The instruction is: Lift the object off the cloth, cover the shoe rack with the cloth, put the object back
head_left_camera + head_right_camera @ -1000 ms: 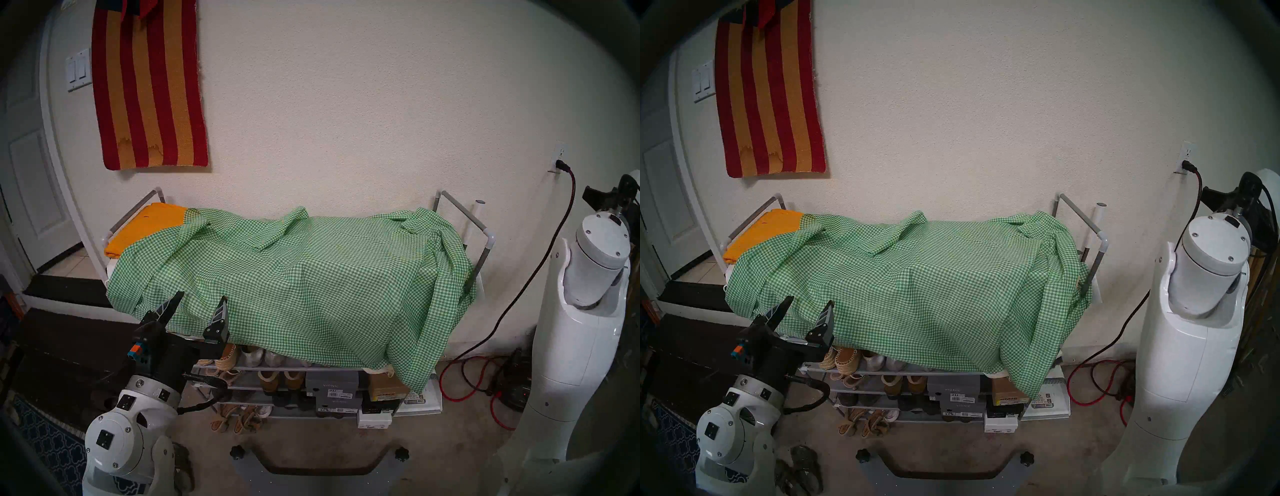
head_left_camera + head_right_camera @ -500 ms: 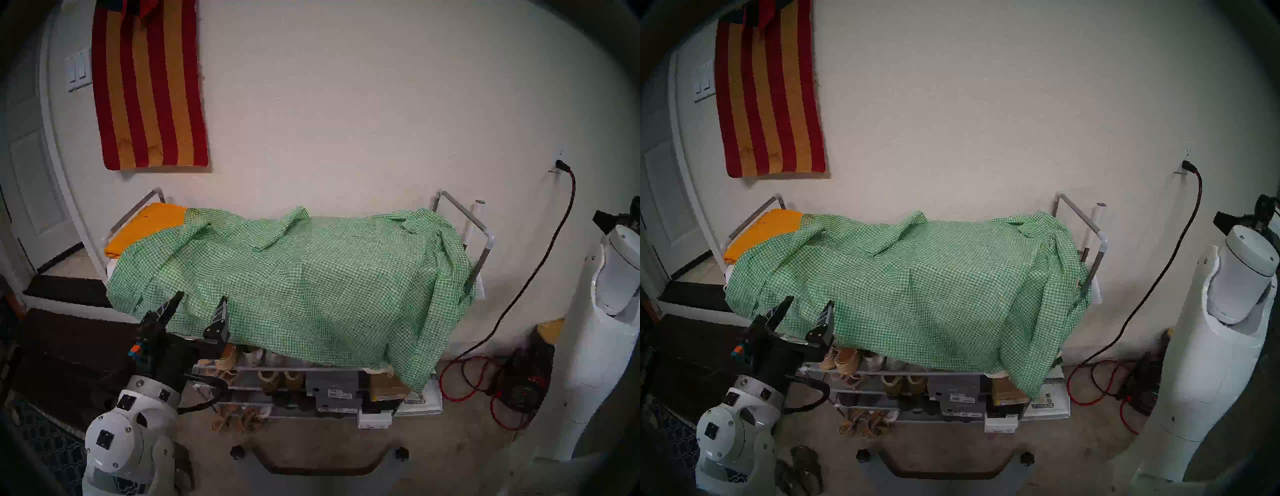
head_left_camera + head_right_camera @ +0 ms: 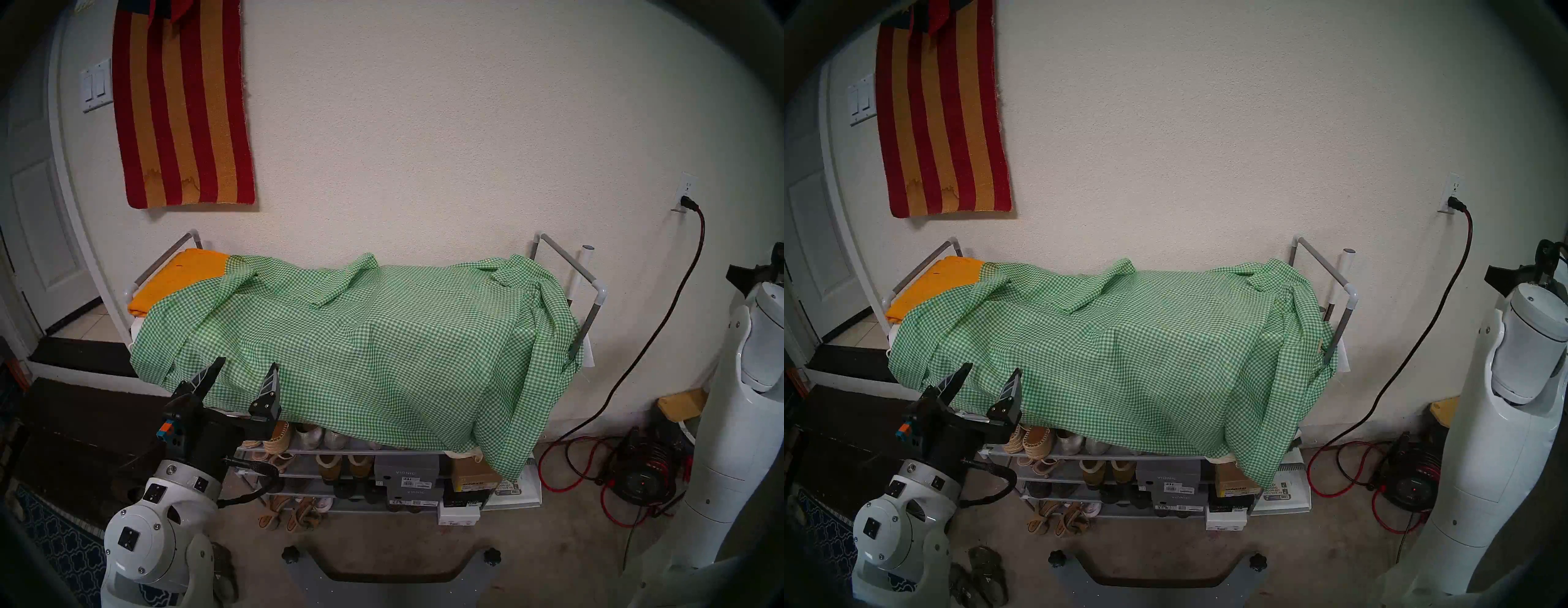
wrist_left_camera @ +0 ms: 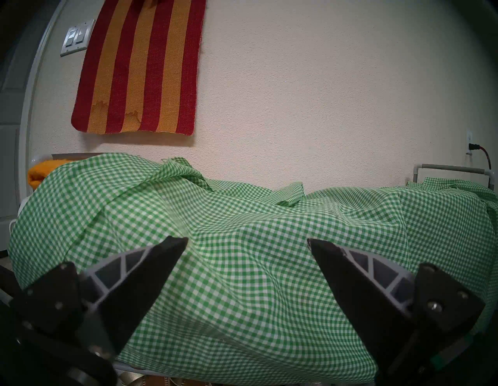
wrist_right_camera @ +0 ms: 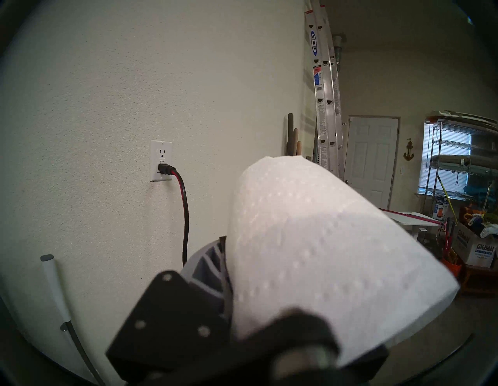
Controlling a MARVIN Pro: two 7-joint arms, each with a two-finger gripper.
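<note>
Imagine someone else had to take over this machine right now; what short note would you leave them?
Left end effector: open, empty, level at the front edge of the green checked cloth.
Right end effector: shut on the white paper roll, held off to the right, facing the wall outlet.
Done: roll lifted; cloth draped over the top of the shoe rack, though the orange cloth at the left end shows and the lower shelves stay uncovered in front.
Left: set the roll back on the cloth.
</note>
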